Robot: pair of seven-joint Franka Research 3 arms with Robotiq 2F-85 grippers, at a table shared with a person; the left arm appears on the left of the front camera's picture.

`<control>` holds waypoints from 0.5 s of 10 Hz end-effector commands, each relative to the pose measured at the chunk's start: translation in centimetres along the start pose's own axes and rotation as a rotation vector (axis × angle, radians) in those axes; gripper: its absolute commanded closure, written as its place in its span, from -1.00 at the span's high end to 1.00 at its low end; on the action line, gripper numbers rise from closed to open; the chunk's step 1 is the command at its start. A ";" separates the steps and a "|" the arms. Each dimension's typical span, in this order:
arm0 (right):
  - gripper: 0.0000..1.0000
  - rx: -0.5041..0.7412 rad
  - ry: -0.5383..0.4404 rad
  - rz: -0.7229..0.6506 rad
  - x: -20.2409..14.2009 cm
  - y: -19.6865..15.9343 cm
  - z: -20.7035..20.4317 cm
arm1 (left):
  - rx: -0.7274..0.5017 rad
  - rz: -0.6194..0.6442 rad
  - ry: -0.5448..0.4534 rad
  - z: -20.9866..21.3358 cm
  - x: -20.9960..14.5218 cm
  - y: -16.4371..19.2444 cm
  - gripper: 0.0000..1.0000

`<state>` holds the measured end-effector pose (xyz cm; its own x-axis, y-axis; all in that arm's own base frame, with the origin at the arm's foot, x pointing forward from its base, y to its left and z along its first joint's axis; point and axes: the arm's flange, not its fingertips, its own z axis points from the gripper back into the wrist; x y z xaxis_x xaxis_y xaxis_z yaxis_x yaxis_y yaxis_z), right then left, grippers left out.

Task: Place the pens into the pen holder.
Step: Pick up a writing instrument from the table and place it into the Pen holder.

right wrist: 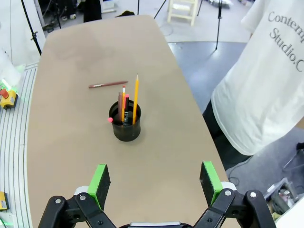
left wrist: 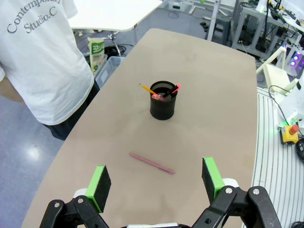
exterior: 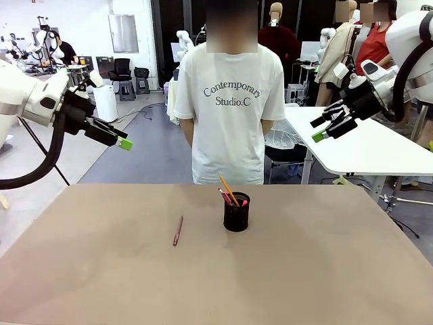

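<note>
The black wire-mesh pen holder [exterior: 237, 213] [left wrist: 163, 102] [right wrist: 126, 128] stands upright near the table's middle. A yellow-orange pencil [exterior: 226, 187] [right wrist: 135, 97] and a black pen with red ends [left wrist: 175, 89] [right wrist: 110, 119] lean inside it. The reddish-brown pen [exterior: 178, 230] [left wrist: 152, 163] [right wrist: 108, 85] lies flat on the table, left of the holder. My left gripper [exterior: 116, 137] [left wrist: 156, 180] hovers open high over the table's left side, holding nothing. High at the right, my right gripper [exterior: 318, 128] [right wrist: 155, 183] is also open and holds nothing.
A person in a white T-shirt [exterior: 230, 101] stands at the far edge, arms behind the back. The tan table [exterior: 325, 271] is bare apart from the holder and the pens. A white table [exterior: 379, 152] stands beyond at the right.
</note>
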<state>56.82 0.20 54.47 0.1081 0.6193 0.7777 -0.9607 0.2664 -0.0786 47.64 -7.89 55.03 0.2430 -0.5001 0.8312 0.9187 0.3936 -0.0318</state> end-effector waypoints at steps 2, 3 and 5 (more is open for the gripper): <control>1.00 0.004 -0.003 0.007 0.3 -0.3 0.0 | 0.003 0.002 0.000 0.3 -0.1 -0.1 1.00; 1.00 0.004 -0.003 0.007 0.3 -0.3 0.0 | 0.003 0.002 0.000 0.3 -0.1 -0.1 1.00; 1.00 0.004 -0.003 0.007 0.3 -0.3 0.0 | 0.003 0.002 0.000 0.3 -0.1 -0.1 1.00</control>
<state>56.83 0.20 54.47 0.1080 0.6193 0.7777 -0.9607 0.2664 -0.0786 47.64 -7.89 55.03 0.2430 -0.5001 0.8312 0.9187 0.3936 -0.0318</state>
